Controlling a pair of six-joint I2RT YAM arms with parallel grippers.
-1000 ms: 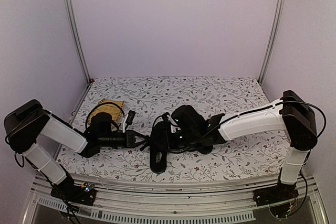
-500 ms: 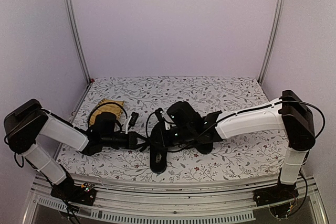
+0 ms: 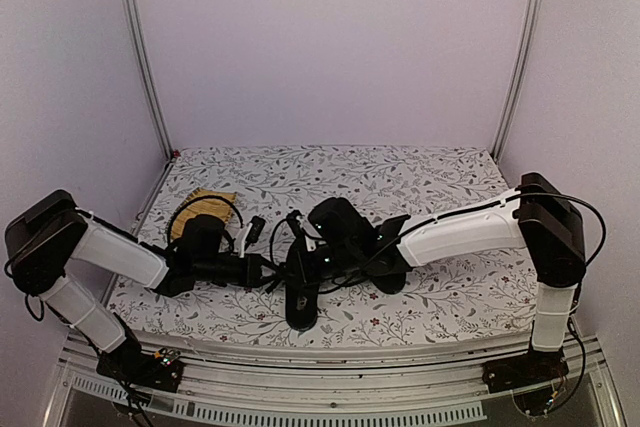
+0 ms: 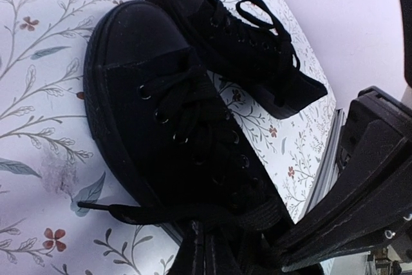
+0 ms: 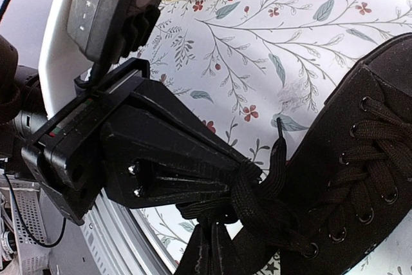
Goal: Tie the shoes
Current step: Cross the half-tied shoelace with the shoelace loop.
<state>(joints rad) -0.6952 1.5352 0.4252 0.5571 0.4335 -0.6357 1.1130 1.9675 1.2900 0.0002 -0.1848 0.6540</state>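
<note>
The front shoe [image 4: 161,133] lies on the table [image 3: 450,177], with the second shoe [image 4: 248,46] just right of it. The left tool [image 5: 248,183], at the front shoe's left, is clenched on its laces [image 4: 193,120] — the right tool [image 3: 303,265], over that shoe, is clenched on the same bundle. A mat [image 3: 208,200] lies well left of the front shoe.

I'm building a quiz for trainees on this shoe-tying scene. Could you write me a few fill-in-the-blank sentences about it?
Both shoes are ___ in colour.
The left gripper is shut on a shoe ___.
The woven mat lies on the ___ side of the table.
Missing words: black; lace; left.
</note>
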